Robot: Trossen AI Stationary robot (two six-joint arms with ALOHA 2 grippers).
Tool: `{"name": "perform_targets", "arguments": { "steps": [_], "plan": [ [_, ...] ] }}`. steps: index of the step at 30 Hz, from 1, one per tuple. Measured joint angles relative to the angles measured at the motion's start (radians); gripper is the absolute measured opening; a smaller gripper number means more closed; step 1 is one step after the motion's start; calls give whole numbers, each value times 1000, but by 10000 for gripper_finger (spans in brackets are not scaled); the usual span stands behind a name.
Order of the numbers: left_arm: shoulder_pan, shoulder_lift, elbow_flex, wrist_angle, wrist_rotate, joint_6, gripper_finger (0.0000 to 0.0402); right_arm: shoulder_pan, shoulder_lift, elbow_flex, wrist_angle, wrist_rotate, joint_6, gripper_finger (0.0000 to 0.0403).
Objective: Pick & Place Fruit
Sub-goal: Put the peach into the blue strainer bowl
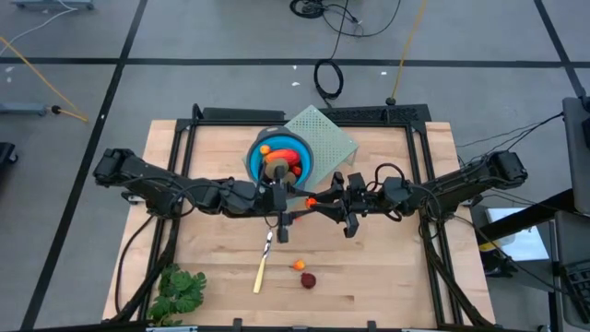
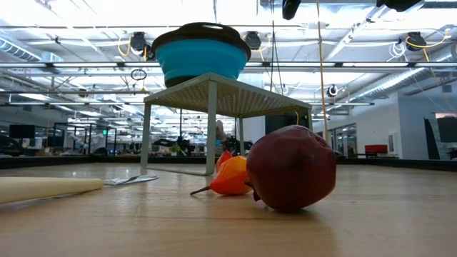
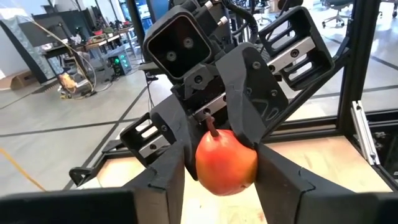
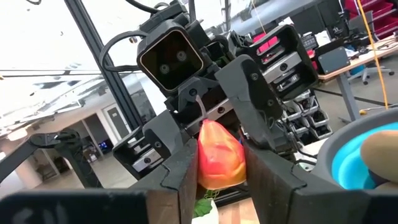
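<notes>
An orange-red pear-shaped fruit (image 1: 312, 201) hangs above the middle of the table between my two grippers, which meet tip to tip. My left gripper (image 1: 299, 199) reaches in from the left and my right gripper (image 1: 324, 201) from the right; both are shut on it. Behind them a blue bowl (image 1: 281, 157) with several fruit pieces in it stands on a pale green perforated stand (image 1: 324, 134). A small orange bit (image 1: 300, 265) and a dark red ball (image 1: 308, 279) lie on the table near the front. My left gripper pinches the fruit's wide lower body (image 3: 252, 168) between its two fingers, coming level from the table's left. The fruit is upright, stem (image 3: 212, 127) up, clear of the table. My right gripper pinches the fruit's body (image 4: 239, 165) between its two fingers, level from the table's right, facing the left gripper's fingers (image 4: 252, 93).
A thin cream stick (image 1: 262, 267) lies just in front of the grippers. A leafy green bunch (image 1: 180, 290) sits at the near left corner. In the low view the dark red ball (image 2: 290, 168) and orange bit (image 2: 230, 176) lie before the stand (image 2: 214, 96).
</notes>
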Motion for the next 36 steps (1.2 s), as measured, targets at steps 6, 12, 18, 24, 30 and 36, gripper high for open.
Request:
{"name": "perform_targets", "arguments": {
  "steps": [6,12,18,24,30,36],
  "plan": [
    [0,0,0,0,0,9,147,-1,0,0,0,-13,-3,115],
    [-1,0,0,0,-4,13,150,-1,0,0,-1,-21,11,116],
    [-2,-6,0,-13,-12,24,139,-4,-1,1,-33,-26,48,116],
    [-6,-6,-1,-11,-18,27,147,-7,-1,1,-35,-30,75,116],
    [-7,-12,-1,-14,-25,42,140,-8,-1,2,-39,-30,128,117],
    [-8,-13,-1,-15,-40,69,145,-8,-2,2,-49,-26,201,117]
  ]
}}
